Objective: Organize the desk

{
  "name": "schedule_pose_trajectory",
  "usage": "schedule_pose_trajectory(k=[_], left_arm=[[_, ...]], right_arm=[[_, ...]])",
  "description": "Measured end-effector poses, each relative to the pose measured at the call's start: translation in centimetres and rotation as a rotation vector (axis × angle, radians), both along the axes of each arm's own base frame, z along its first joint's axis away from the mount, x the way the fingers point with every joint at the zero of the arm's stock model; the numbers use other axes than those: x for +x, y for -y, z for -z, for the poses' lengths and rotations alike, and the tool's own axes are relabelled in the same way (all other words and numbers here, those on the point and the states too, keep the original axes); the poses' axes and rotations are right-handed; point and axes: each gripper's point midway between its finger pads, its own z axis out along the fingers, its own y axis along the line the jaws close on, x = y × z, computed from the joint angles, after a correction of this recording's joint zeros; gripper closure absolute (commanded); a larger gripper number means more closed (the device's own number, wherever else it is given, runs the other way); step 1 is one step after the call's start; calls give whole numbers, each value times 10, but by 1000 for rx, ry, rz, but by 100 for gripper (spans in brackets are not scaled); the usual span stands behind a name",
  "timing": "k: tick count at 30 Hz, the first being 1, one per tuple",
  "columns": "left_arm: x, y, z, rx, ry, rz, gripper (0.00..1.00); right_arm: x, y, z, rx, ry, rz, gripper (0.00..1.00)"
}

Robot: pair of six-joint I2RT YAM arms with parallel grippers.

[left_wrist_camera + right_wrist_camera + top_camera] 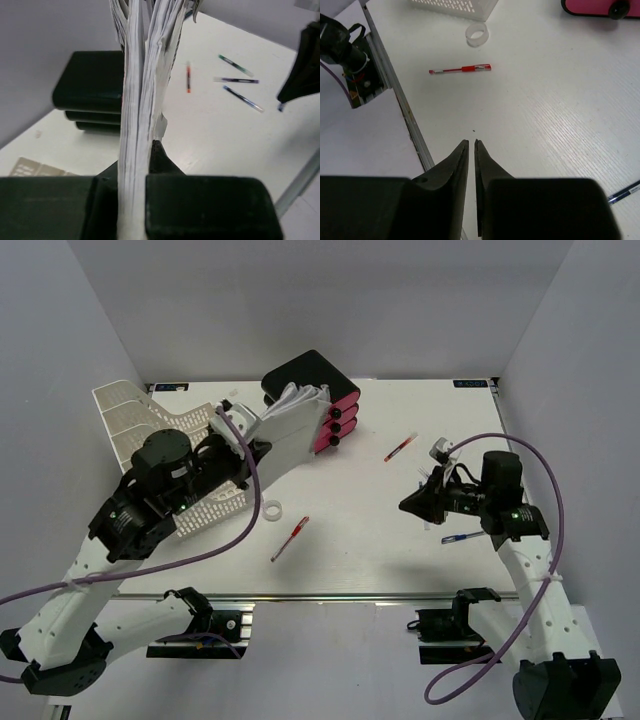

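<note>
The desk [380,540] is a white tabletop with a metal rail [330,595] along its front. My left gripper [238,440] is shut on a thin, creased white sheet-like thing folded in layers and holds it on edge above the desk, between the white mesh tray [130,420] and the black-and-pink drawer unit [320,400]. In the left wrist view the folded thing runs up from the gripper [135,165]. My right gripper [408,504] hangs well above the desk's right half, shut and empty; its jaws [471,145] nearly touch.
A red pen [289,538] and a tape roll [271,510] lie near the front middle, and both show in the right wrist view [461,69] [479,36]. A second red pen [400,447] lies mid-right. A blue pen [462,537] lies under the right arm.
</note>
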Motion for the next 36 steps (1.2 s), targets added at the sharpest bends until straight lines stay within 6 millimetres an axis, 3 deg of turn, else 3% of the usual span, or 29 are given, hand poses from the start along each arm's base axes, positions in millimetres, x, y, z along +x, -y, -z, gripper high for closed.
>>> schedule_pose_trajectory(k=[7, 14, 16, 17, 19, 21, 24, 29, 36], left_arm=[[2, -31, -23, 37, 82, -114, 100], [18, -32, -24, 138, 80, -151, 100], [25, -26, -29, 158, 79, -148, 100], [28, -23, -33, 163, 80, -140, 100], [29, -13, -35, 168, 74, -99, 100], [25, 1, -32, 166, 59, -24, 100], [13, 25, -21, 158, 24, 124, 100], [-16, 58, 11, 134, -66, 364, 100], [-40, 82, 46, 86, -171, 550, 100]], right_arm=[[-12, -2, 16, 23, 37, -49, 84], [-21, -3, 23, 22, 87, -101, 81], [-22, -4, 22, 22, 109, -120, 71], [-23, -4, 22, 21, 120, -131, 55], [-27, -5, 22, 23, 143, -161, 36], [-32, -7, 20, 32, 174, -205, 28], [-36, -11, 8, 56, 233, -254, 21], [-25, -19, -36, 133, 350, -287, 12], [-7, -30, -92, 255, 392, -284, 11]])
